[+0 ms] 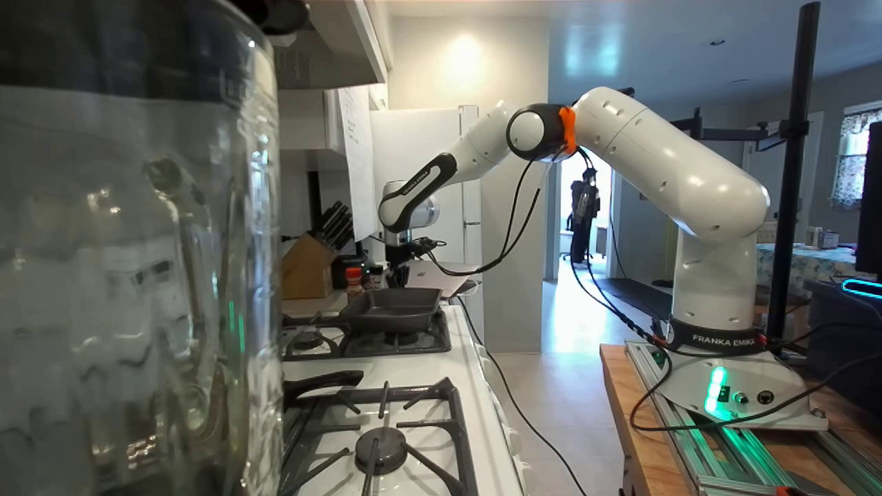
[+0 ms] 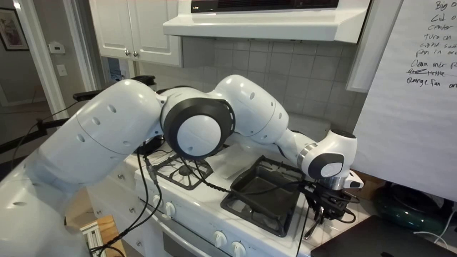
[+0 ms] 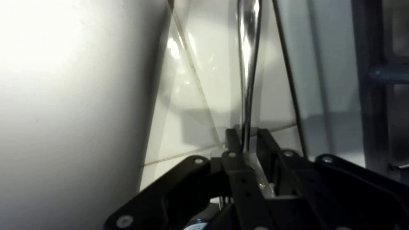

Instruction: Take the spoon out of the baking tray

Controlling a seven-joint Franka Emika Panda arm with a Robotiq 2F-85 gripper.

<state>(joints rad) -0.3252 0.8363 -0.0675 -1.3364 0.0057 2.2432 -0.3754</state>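
Hung low over the white-tiled counter point(image 3: 217, 64), just right of the white gas stove point(image 2: 205, 198) in an exterior view, with a black two-fingered gripper point(image 3: 247, 132). Grasped a shiny silver metal spoon point(image 3: 248, 57) by the narrow stretch of its stem, between fingertips point(image 3: 232, 138) drawn close together. Pointed the spoon's broad end toward the near side in an exterior view. Could not make out for certain the spoon's other end, masked by dark finger joints in the wrist view. Held the spoon outside the shallow, dark grey-black, rectangular metal baking tray point(image 2: 262, 177), off to its right.

Saw the tray resting on a black cast-iron grate point(image 2: 255, 221) at the right of the stove. Saw, to the right of the gripper, a flat, dark, smooth panel point(image 2: 375, 239) at the near side and a glossy, dark green, rounded vessel point(image 2: 403, 214) farther off. Arched high in both exterior views with a white, jointed arm point(image 1: 661, 165), mounted on a pale wooden bench point(image 1: 623, 386). Noted also in an exterior view a light wooden knife block point(image 1: 306, 269) at the far side, a red-capped bottle point(image 1: 353, 277) right of it, and a large, clear jug point(image 1: 138, 275) nearest at left.
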